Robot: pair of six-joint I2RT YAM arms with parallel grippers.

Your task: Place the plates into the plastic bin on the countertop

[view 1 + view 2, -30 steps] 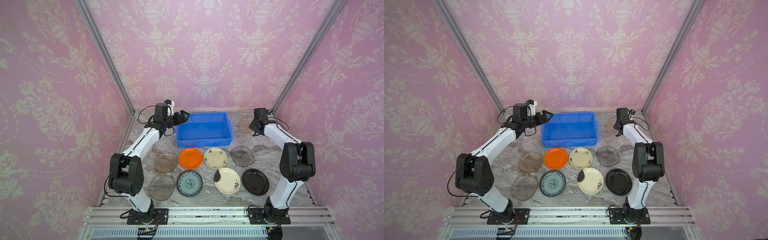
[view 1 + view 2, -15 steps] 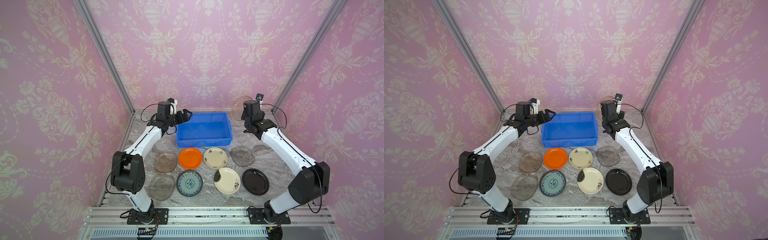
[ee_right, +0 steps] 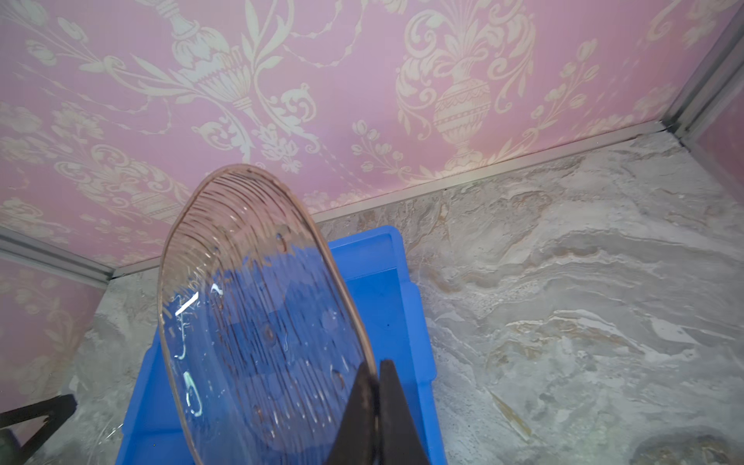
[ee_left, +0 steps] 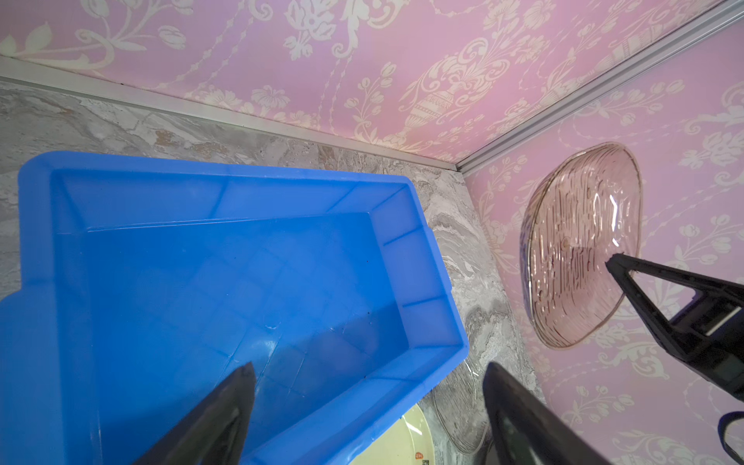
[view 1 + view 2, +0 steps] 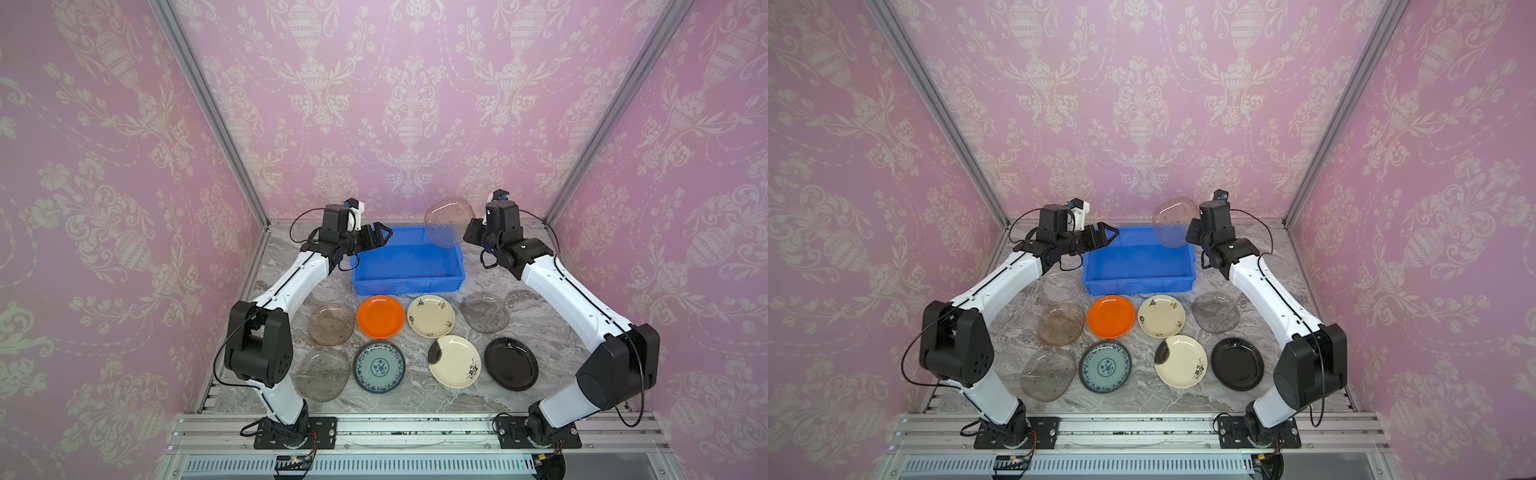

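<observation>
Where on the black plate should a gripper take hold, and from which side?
Probably the raised rim of the black plate, on its edge farthest from the cream plate, coming down from its right in both top views. It lies flat on the countertop, so only the rim offers a pinch; bare marble lies on that side, while the cream plate crowds the opposite edge.

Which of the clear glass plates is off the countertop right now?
The pinkish ribbed glass plate, clamped at its rim in the right gripper and held on edge over the blue bin. The other glass plates lie flat on the countertop.
</observation>
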